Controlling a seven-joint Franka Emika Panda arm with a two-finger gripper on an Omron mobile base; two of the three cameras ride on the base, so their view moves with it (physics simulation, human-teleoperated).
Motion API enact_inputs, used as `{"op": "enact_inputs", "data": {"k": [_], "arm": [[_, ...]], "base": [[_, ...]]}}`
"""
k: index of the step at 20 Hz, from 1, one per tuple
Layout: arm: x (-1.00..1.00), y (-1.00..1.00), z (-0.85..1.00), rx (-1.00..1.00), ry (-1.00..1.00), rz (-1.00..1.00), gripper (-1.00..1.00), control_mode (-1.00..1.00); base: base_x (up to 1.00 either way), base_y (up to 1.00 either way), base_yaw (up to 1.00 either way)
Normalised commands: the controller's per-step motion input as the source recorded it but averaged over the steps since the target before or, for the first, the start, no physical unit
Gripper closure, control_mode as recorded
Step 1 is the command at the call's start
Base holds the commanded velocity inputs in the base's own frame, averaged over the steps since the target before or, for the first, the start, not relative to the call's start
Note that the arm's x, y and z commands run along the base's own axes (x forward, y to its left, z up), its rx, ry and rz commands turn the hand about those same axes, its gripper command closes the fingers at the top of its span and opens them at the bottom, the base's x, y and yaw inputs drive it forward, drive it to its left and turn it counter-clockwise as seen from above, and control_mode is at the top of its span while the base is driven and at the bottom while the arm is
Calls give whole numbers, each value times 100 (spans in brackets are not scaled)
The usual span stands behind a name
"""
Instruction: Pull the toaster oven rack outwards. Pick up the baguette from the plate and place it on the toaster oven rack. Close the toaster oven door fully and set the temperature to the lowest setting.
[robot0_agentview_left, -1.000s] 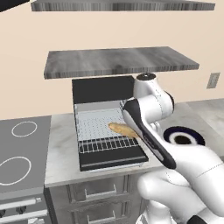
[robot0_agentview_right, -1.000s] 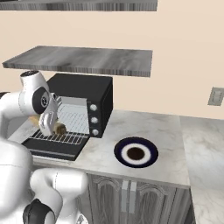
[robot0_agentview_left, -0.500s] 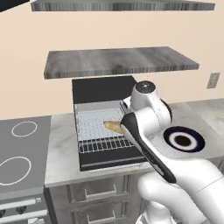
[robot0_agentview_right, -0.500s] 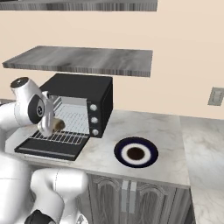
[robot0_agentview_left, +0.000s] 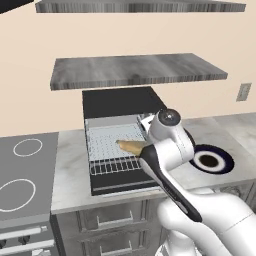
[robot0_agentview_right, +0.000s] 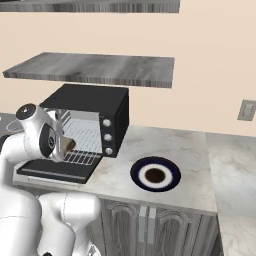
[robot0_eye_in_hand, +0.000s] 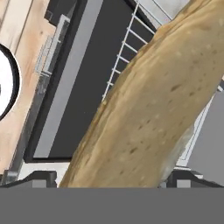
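Observation:
My gripper holds the baguette (robot0_agentview_left: 130, 145) above the toaster oven rack (robot0_agentview_left: 107, 142), which is pulled out over the lowered toaster oven door (robot0_agentview_left: 120, 182). In the hand view the baguette (robot0_eye_in_hand: 153, 100) looms large between the fingertips (robot0_eye_in_hand: 40, 177) of my gripper (robot0_eye_in_hand: 113, 177), whose jaws grip it from either side. Below it show the rack (robot0_eye_in_hand: 124, 48) and the door (robot0_eye_in_hand: 83, 87). From the right, one baguette end (robot0_agentview_right: 69, 145) pokes out beside my wrist. The plate (robot0_agentview_left: 226, 159) (robot0_agentview_right: 155, 174) has nothing on it. The temperature knob (robot0_agentview_right: 106, 122) tops the knob column.
The toaster oven (robot0_agentview_right: 95, 107) stands on a marble counter (robot0_agentview_right: 165, 145) under a grey shelf (robot0_agentview_left: 135, 70). A stovetop (robot0_agentview_left: 25, 175) lies to its left. A wall outlet (robot0_agentview_right: 247, 110) is at the right. Cabinet drawers (robot0_agentview_left: 110, 225) run below the counter.
My wrist has swung a little to the left over the rack, and the baguette end has shifted slightly left with it. The jaws have stayed equally wide. Door and plate are unmoved.

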Motion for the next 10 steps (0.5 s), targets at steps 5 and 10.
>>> {"op": "enact_inputs", "data": {"k": [5, 10], "arm": [[33, 23, -31, 0, 0, 4, 100, -100], [40, 31, -36, 0, 0, 5, 100, -100]], "base": [[0, 0, 0], [0, 0, 0]]}}
